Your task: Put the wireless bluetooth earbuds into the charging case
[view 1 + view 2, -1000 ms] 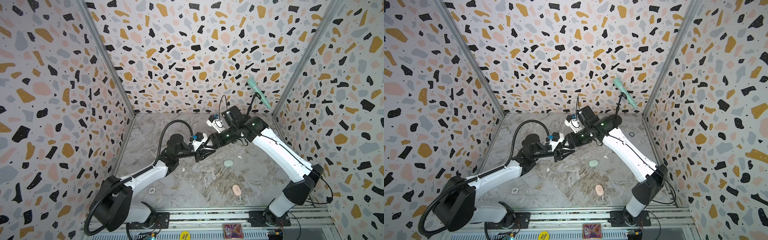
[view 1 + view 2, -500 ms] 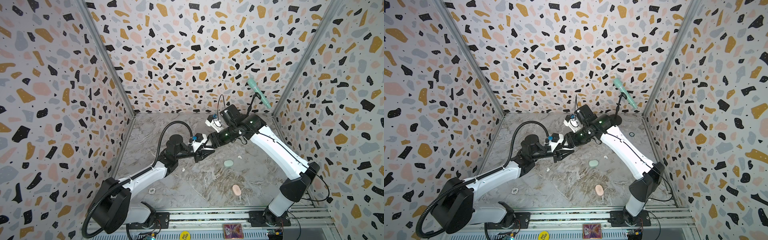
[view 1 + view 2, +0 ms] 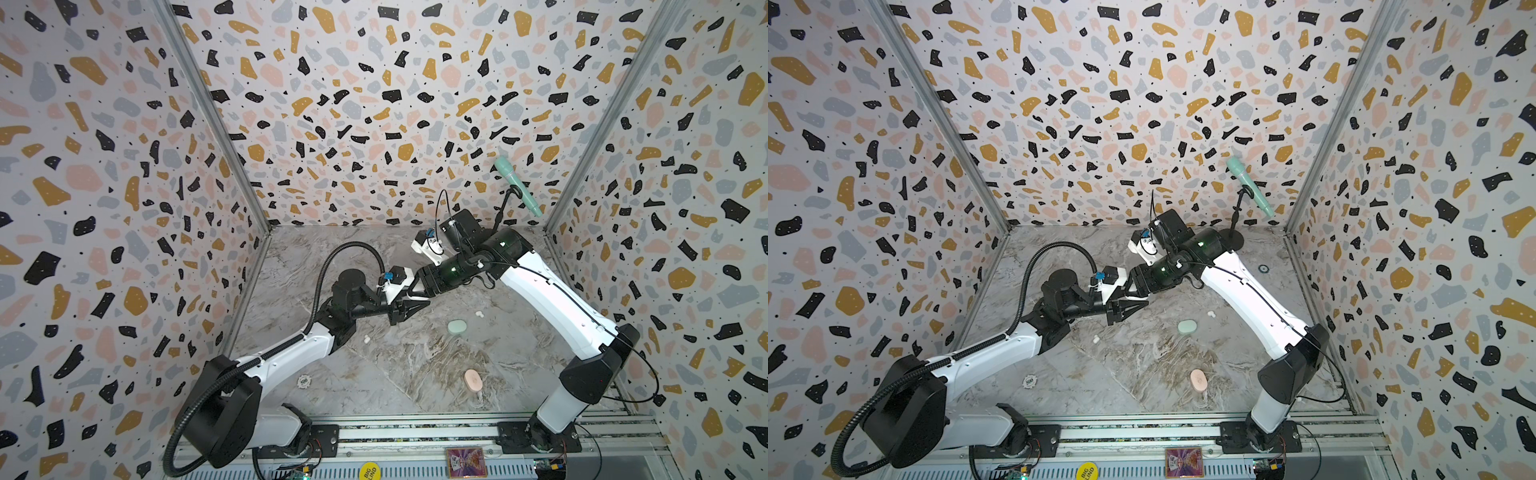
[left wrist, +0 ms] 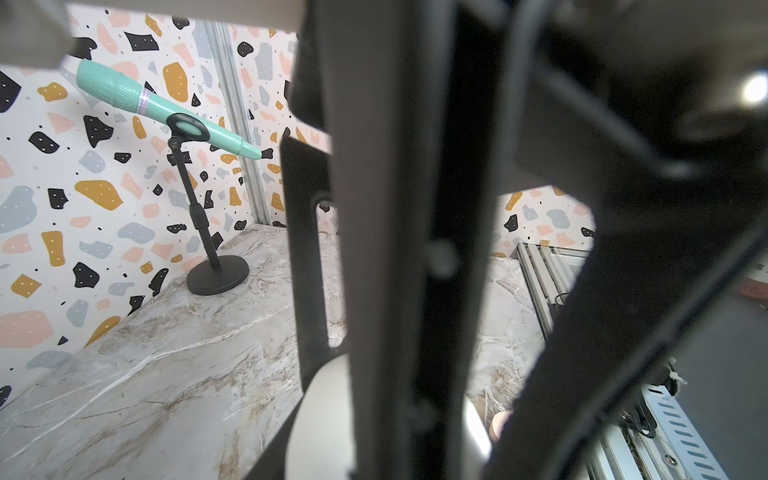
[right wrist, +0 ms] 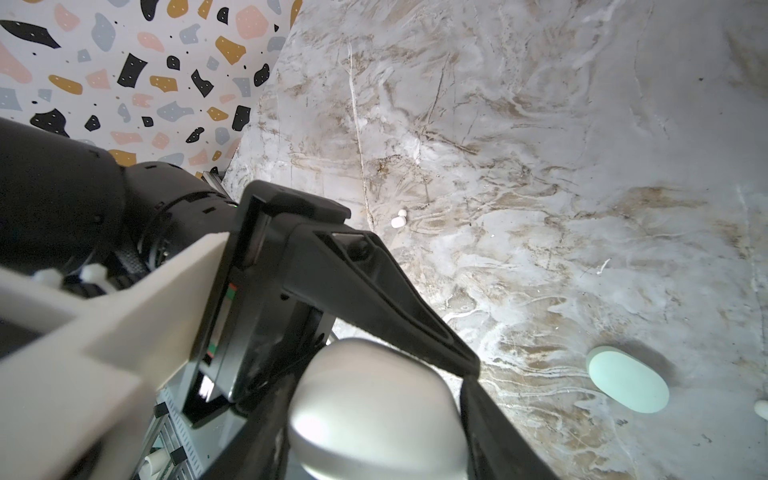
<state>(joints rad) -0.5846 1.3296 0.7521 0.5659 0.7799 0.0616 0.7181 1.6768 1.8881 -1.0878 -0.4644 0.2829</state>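
The right gripper (image 3: 414, 293) clamps a white case (image 5: 374, 415) that is largely hidden. The left gripper (image 3: 419, 306) looks part open against it, and whatever it may hold is out of sight.

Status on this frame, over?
Right gripper jaws clamp white case. Left gripper jaws part open, tips by the case. White earbuds loose on table. Mint case nearby, not blocking.

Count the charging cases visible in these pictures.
3: a green case and, nearer the front, a pink case, both on the table; a white case in the right gripper. Others may be hidden.
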